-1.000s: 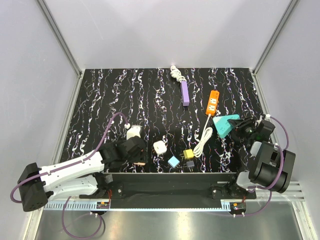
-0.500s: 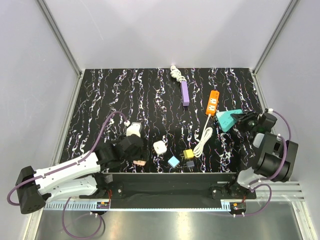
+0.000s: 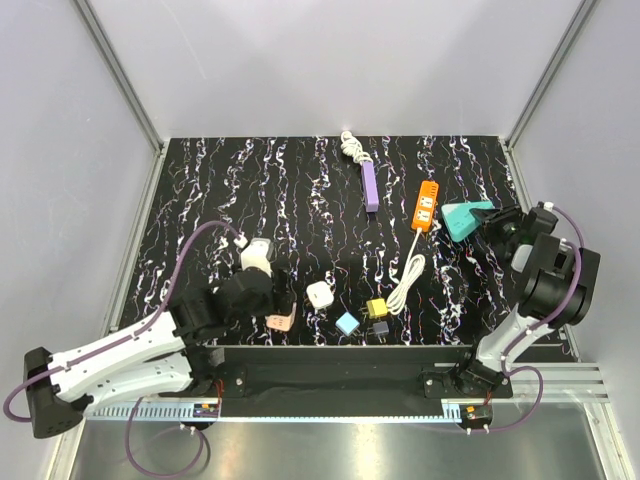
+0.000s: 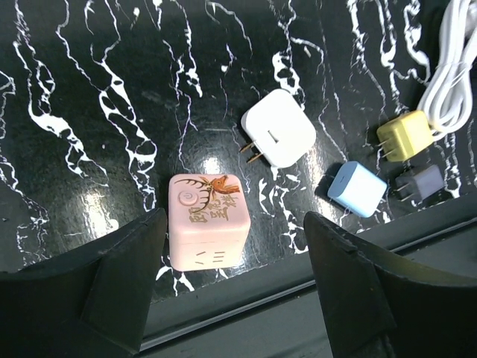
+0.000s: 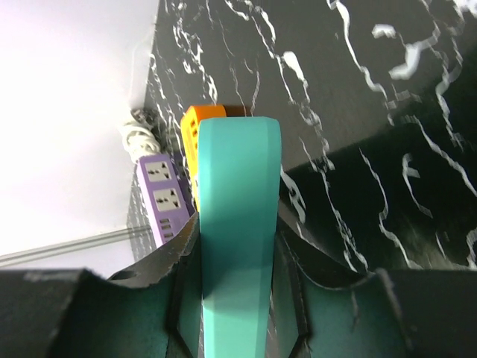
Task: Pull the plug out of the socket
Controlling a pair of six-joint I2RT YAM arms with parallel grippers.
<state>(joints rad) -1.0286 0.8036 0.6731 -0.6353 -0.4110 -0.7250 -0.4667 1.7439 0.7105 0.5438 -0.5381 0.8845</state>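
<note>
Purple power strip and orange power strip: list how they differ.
The purple power strip points straight away from the arms; the orange power strip lies slanted. The purple one's cable is bundled at its far end; the orange one's cable trails loose toward the near edge. The right gripper holds a teal block beside the orange one, not the purple one. Both have white cables.

The pink cube socket (image 4: 207, 221) is set upright, with a deer motif on its top face and slot openings on its near face. The white two-prong plug (image 4: 277, 138) is laid just beside it, detached, its prongs directed toward the cube.
</note>
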